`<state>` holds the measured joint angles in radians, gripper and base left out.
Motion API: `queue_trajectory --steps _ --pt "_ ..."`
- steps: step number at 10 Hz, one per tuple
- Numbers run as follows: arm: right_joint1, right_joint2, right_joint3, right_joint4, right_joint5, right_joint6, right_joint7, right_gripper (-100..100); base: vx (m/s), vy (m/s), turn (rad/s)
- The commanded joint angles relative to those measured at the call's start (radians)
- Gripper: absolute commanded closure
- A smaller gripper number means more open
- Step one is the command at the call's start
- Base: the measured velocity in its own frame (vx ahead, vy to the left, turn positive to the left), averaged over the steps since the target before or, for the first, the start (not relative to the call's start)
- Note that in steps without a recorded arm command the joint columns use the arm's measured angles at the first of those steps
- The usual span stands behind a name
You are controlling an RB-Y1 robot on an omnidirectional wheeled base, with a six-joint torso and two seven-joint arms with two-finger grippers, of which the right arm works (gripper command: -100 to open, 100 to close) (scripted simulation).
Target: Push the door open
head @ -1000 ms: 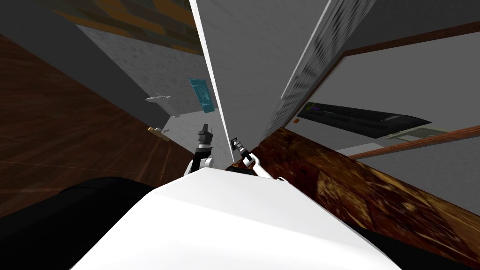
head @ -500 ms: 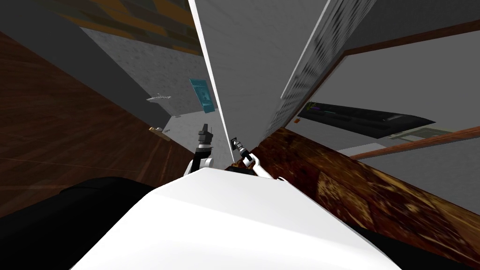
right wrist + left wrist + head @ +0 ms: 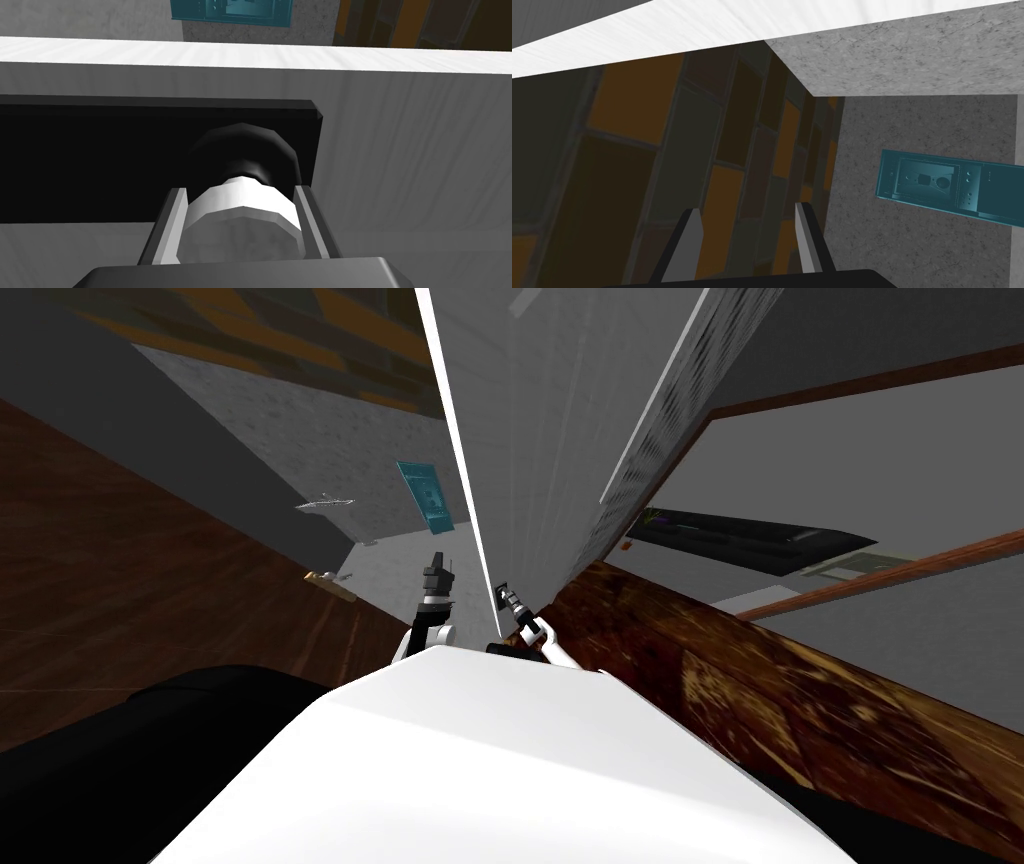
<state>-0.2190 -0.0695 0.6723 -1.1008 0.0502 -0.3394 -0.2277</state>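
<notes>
Black plate (image 3: pixel 100 160) behind knob (image 3: pixel 242 220) cut off by picture's edge; teal panel (image 3: pixel 230 9) cropped likewise; small pale object (image 3: pixel 328 578) on floor too small to identify.

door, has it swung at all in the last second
Yes, slightly: the door now has its edge further right of the teal wall panel, leaving a wider gap.

Counted on inspection: one door (image 3: pixel 540 438), one knob (image 3: pixel 242 220), one black plate (image 3: pixel 100 160), one teal wall panel (image 3: pixel 937 187), and two grippers, the left gripper (image 3: pixel 747 210) and the right gripper (image 3: pixel 240 192), each bearing two light grey fingers (image 3: pixel 684 245), four in all.
</notes>
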Motion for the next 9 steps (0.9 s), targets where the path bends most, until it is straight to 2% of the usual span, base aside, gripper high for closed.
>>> queue_trajectory --steps 1,4,9 --pt "0.005 -0.003 -0.02 -0.01 0.016 -0.001 -0.001 100 0.119 0.199 -0.125" --pt "0.03 -0.004 -0.048 -0.027 0.052 0.005 -0.008 100 0.132 0.217 -0.157" --pt "0.063 0.004 -0.083 -0.05 0.099 0.014 -0.017 100 0.124 0.161 -0.137"
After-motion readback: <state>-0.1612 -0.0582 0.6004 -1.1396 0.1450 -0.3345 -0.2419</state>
